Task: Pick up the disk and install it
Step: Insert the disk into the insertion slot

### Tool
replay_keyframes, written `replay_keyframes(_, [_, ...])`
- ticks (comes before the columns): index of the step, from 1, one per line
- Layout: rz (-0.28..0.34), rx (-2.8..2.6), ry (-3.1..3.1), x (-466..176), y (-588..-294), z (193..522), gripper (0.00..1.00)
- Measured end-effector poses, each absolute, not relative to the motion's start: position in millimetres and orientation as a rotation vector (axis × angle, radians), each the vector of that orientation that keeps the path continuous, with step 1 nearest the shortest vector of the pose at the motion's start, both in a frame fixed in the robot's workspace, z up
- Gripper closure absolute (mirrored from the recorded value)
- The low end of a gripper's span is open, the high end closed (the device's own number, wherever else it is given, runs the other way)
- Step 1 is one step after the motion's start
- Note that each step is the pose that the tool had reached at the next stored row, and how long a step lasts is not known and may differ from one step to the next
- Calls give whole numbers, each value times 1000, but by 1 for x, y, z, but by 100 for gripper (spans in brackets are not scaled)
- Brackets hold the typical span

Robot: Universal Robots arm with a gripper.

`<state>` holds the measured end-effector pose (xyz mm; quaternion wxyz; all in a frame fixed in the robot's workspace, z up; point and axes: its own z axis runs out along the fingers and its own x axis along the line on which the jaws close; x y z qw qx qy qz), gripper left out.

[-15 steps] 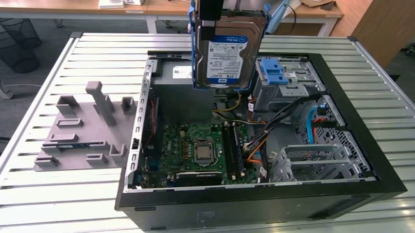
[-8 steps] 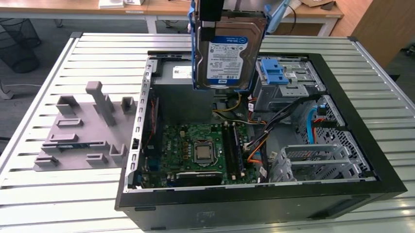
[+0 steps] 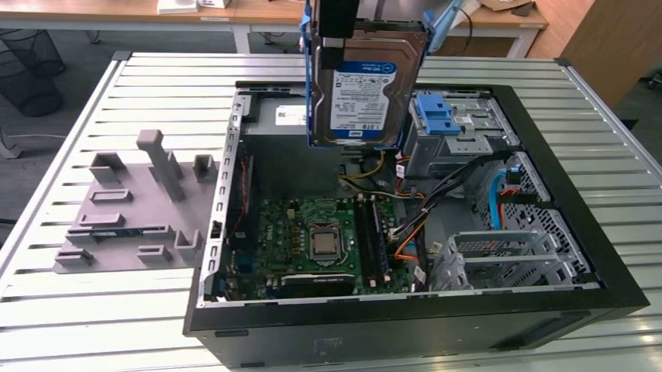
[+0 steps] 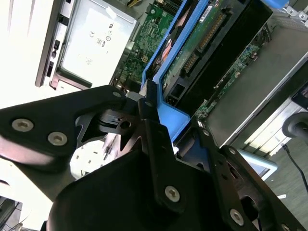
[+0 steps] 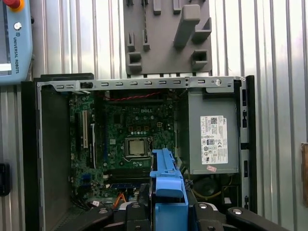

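Note:
The disk (image 3: 362, 89), a silver drive with a white-and-blue label in a blue carrier frame, hangs upright above the far part of the open computer case (image 3: 414, 311). My gripper (image 3: 346, 19) is shut on the top of its carrier. In the second wrist view the black fingers (image 4: 147, 108) clamp the blue frame, and the disk's (image 4: 192, 48) green circuit side runs away below them. In the first wrist view the carrier (image 5: 166, 185) sticks out from the gripper (image 5: 166, 214), over the motherboard (image 5: 130, 139).
Inside the case are a grey power-supply box (image 5: 214, 139), a metal bay topped by a blue latch piece (image 3: 439, 116), and a bare drive cage (image 3: 507, 256) at the exterior view's right. A grey fixture plate (image 3: 135, 209) lies beside the case on the slatted table (image 3: 62, 302).

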<state>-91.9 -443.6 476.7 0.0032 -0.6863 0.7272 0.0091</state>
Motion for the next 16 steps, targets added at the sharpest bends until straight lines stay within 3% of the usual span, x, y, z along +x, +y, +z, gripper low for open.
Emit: replay_keyframes(16, [28, -2152, 2280, -92, -484, 477, 64])
